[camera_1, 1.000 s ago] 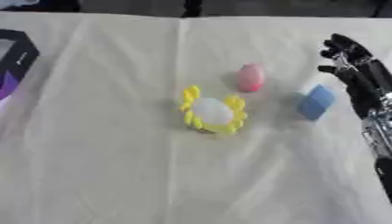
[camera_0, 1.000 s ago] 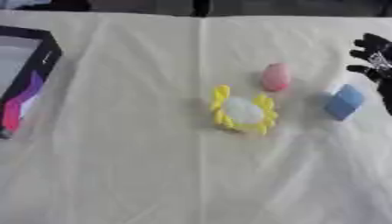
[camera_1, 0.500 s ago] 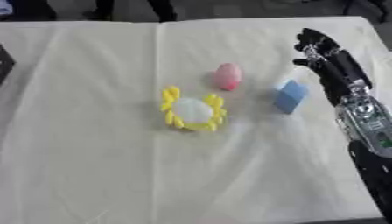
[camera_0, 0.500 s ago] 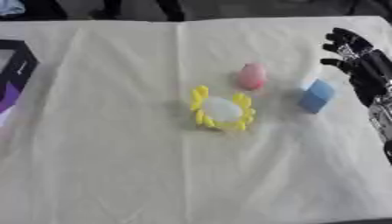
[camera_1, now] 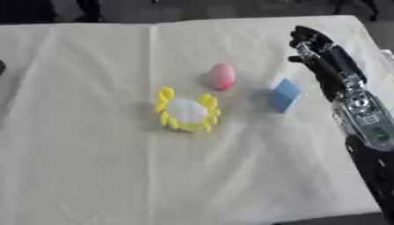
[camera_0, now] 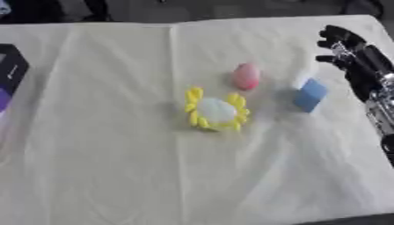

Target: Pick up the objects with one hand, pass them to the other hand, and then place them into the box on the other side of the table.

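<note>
Over at the table's far right, the right hand (camera_1: 315,46) hangs with fingers (camera_0: 332,44) extended and slightly spread, holding nothing. Just beside it on the cream cloth (camera_0: 115,154) lies a blue block (camera_1: 285,95), then a pink egg-shaped piece (camera_1: 222,76) and a yellow-and-white crab-like toy (camera_1: 185,110), all apart. Only the left eye view shows the dark box (camera_0: 9,77) at the left edge; the right eye view shows more forearm (camera_1: 362,118).
</note>
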{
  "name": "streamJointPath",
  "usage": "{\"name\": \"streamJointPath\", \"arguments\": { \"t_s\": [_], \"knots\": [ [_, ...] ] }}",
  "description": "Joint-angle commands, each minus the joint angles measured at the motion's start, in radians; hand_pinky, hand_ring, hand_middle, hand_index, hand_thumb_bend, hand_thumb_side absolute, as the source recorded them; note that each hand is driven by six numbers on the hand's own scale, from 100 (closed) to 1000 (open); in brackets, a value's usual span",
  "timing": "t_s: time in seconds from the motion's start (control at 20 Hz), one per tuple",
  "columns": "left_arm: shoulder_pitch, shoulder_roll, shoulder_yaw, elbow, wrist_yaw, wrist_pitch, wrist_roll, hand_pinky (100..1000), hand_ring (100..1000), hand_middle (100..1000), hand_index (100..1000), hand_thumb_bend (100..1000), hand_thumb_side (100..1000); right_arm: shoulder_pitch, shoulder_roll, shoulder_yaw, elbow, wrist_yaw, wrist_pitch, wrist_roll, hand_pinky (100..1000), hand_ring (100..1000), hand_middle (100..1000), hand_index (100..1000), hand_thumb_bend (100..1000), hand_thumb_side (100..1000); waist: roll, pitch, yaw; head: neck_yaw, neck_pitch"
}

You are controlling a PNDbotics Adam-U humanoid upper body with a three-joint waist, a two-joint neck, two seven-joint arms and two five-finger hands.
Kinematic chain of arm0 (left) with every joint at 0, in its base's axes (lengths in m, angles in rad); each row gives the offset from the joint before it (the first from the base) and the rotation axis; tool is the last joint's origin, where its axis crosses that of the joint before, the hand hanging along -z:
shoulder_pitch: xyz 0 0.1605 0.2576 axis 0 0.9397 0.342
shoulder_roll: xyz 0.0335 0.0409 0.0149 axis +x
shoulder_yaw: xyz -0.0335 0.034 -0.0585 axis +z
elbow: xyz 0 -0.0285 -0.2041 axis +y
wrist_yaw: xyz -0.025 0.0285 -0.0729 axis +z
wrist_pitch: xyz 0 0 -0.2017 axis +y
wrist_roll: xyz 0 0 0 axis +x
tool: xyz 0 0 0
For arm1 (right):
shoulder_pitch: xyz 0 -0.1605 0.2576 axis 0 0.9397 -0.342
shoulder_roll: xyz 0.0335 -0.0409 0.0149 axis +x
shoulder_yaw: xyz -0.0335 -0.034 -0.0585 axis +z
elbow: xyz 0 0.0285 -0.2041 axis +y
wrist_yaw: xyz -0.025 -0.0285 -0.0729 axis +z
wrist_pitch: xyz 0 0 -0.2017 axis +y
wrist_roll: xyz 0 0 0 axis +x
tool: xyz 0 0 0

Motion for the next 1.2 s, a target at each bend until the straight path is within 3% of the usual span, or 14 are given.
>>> {"name": "streamJointPath", "arguments": {
  "t_s": [0.05,0.35,0.45,0.55,0.85,1.2],
  "knots": [
    [0.004,0.038,0.011,-0.008,-0.004,0.001,-0.002,831,713,711,765,808,592,-0.004,-0.136,0.014,-0.027,0.003,0.032,0.024,796,921,891,915,100,611,-0.004,-0.040,-0.004,0.007,0.005],
    [0.024,0.052,0.014,-0.006,-0.005,0.001,0.001,830,713,711,764,809,592,0.021,-0.350,0.069,-0.091,0.039,0.118,0.098,792,927,894,915,181,589,-0.013,-0.040,-0.018,0.025,0.005],
    [0.027,0.055,0.015,-0.006,-0.005,0.001,0.001,830,713,711,764,809,592,0.034,-0.393,0.082,-0.111,0.051,0.145,0.119,792,924,891,917,277,572,-0.014,-0.038,-0.021,0.030,0.005],
    [0.028,0.058,0.016,-0.007,-0.006,0.001,0.002,829,713,711,764,809,591,0.041,-0.424,0.092,-0.130,0.057,0.170,0.143,792,922,891,913,278,540,-0.015,-0.035,-0.024,0.033,0.005],
    [0.029,0.061,0.016,-0.010,-0.007,0.002,0.003,825,712,709,764,811,591,0.042,-0.492,0.122,-0.154,0.091,0.235,0.223,802,921,883,902,434,464,-0.016,-0.028,-0.024,0.028,0.005],
    [0.028,0.064,0.014,-0.012,-0.005,0.003,0.002,824,712,715,764,811,590,0.058,-0.526,0.166,-0.168,0.171,0.289,0.286,815,922,875,898,569,432,-0.020,-0.020,-0.021,0.015,0.005]
  ]
}}
